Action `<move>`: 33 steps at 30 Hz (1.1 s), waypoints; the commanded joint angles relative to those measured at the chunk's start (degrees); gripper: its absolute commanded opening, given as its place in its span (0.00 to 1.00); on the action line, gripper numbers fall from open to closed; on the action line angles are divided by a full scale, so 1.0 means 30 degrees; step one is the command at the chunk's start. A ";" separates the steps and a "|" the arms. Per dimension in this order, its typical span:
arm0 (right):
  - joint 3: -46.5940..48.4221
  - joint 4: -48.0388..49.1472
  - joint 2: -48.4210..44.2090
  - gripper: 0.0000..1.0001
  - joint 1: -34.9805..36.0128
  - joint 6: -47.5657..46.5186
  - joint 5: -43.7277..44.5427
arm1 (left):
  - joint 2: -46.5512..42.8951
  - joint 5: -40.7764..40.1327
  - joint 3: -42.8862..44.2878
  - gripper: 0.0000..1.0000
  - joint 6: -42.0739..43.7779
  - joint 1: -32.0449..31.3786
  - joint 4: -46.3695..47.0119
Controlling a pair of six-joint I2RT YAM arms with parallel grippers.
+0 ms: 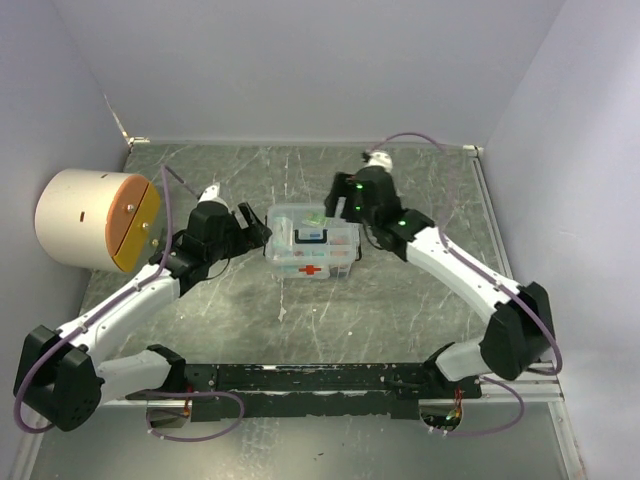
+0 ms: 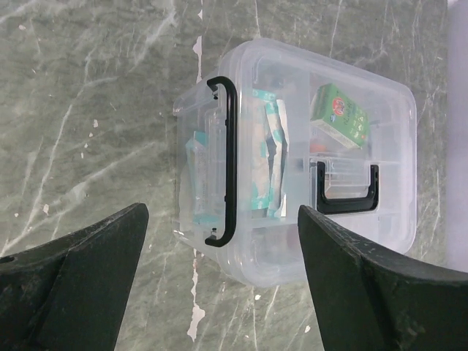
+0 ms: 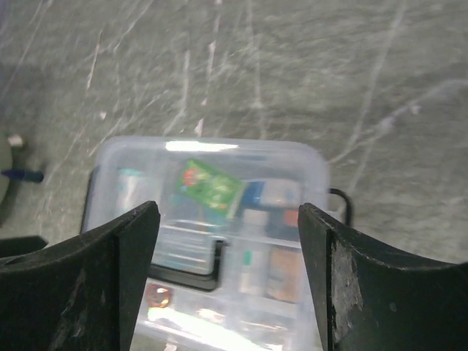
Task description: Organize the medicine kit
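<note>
The medicine kit (image 1: 312, 243) sits with its lid on at the centre of the top view, on the marbled table (image 1: 400, 310). The left gripper (image 1: 252, 224) and right gripper (image 1: 343, 207) flank it, both spread wide and holding nothing. The clear case looks light, thin-walled and slick, so it will probably flex or skid if pinched. The black lid handle (image 2: 347, 191) or the short end walls seem the safest holds.
</note>
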 commanded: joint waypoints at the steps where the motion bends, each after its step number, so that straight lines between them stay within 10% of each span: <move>1: -0.3043 0.1563 -0.1830 0.78 -0.2875 0.1255 -0.2087 | 0.0169 0.0184 0.1176 0.94 0.1509 -0.0074 -0.0933; 11: -0.8759 0.5094 -0.3800 0.80 -0.7293 0.2746 -0.8838 | 0.3105 0.0400 0.4039 0.85 0.3605 -0.0057 -0.2524; 33: -1.1232 0.7572 -0.2035 0.27 -0.7577 0.3202 -1.3247 | 0.5273 -0.0138 0.4240 0.73 0.3821 -0.0054 -0.2092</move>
